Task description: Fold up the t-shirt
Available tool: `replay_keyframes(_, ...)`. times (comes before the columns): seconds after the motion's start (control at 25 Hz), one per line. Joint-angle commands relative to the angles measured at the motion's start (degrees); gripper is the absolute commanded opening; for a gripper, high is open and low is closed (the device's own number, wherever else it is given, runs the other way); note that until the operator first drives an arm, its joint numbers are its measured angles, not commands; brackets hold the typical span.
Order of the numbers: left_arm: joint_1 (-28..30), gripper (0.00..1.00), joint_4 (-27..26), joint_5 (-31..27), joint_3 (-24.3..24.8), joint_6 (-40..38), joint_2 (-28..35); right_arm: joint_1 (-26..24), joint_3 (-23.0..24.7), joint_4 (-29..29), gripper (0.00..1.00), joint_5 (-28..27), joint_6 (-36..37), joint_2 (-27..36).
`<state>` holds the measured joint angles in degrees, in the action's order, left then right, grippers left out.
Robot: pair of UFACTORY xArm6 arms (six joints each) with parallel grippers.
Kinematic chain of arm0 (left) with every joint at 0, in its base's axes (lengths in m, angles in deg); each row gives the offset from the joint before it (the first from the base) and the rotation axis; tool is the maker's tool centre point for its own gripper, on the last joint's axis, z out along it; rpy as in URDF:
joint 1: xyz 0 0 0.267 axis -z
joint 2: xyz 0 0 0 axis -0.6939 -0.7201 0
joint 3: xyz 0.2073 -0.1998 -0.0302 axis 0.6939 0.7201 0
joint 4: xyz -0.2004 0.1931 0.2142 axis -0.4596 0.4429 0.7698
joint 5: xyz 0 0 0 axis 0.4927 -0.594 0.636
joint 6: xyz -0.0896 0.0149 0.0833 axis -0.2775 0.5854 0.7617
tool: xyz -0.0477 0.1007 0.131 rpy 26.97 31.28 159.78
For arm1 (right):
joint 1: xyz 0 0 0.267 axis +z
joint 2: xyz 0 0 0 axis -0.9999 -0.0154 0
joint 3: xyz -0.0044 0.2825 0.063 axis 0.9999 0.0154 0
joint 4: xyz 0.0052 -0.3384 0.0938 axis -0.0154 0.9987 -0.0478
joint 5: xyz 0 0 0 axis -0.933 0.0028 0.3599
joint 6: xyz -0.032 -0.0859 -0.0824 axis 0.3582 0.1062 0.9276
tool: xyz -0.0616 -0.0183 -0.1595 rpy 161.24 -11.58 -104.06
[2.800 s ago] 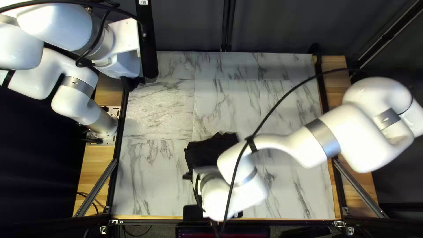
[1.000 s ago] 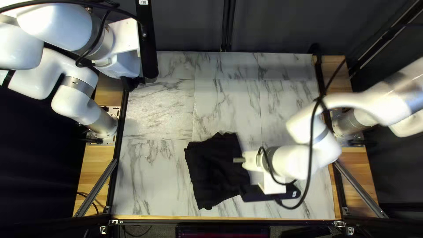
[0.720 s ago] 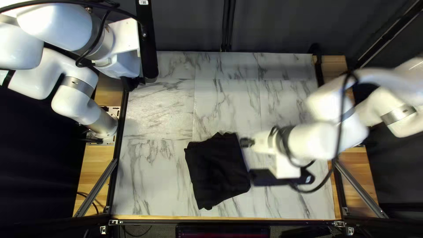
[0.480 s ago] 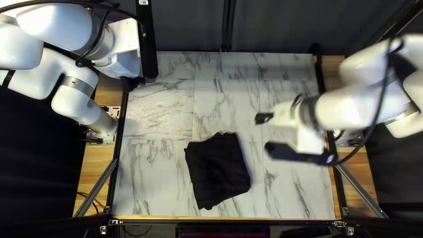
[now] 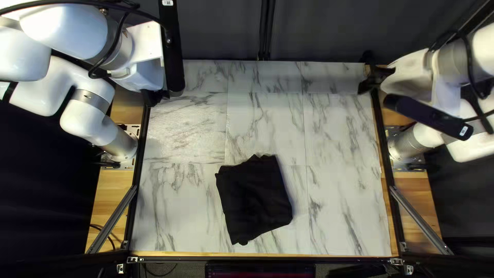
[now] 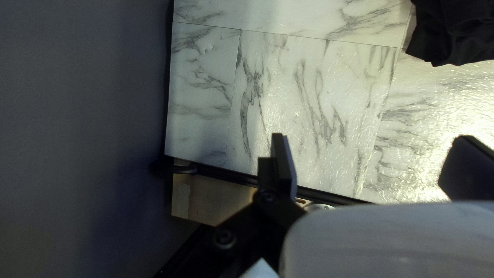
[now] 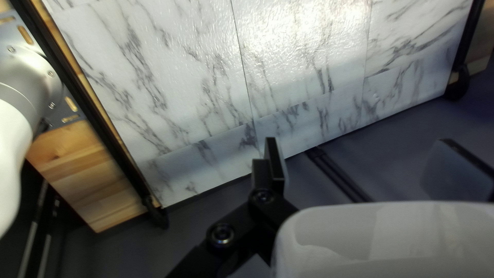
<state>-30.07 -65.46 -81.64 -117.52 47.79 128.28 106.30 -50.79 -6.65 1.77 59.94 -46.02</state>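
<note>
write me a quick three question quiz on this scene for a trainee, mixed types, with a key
1. Multiple choice: where does the black t-shirt lie?
a) on the table
b) on the floor
c) over the right arm

2. True or false: the left gripper is open.

3. Fill in the blank: the right gripper is holding ____.

Key: 1 a; 2 true; 3 nothing

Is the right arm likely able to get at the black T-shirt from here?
Probably yes: the right hand is open, the T-shirt lies uncovered on the table, and the left hand hangs aside, off that path.
</note>
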Motion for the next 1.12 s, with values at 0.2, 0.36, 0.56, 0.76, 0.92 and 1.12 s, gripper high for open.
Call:
replay_keyframes(0.2, 0.0, 1.0, 0.0, 0.0, 0.0, 0.0, 0.0, 1.72, -0.61, 0.71, 1.0, -0.75, -7.45, -2.04)
replay_keyframes(0.36, 0.0, 1.0, 0.0, 0.0, 0.0, 0.0, 0.0, 1.72, -0.61, 0.71, 1.0, -0.75, -7.45, -2.04)
replay_keyframes(0.56, 0.0, 1.0, 0.0, 0.0, 0.0, 0.0, 0.0, 2.83, -1.62, 1.83, 1.0, -2.77, -19.53, 2.6)
replay_keyframes(0.76, 0.0, 1.0, 0.0, 0.0, 0.0, 0.0, 0.0, 8.86, -1.86, 5.3, 1.0, -4.53, -39.13, 5.7)
replay_keyframes(0.92, 0.0, 1.0, 0.0, 0.0, 0.0, 0.0, 0.0, 10.12, -1.91, 6.05, 1.0, -4.84, -43.38, 6.17)
replay_keyframes(1.12, 0.0, 1.0, 0.0, 0.0, 0.0, 0.0, 0.0, 10.12, -1.91, 6.05, 1.0, -4.84, -43.38, 6.17)
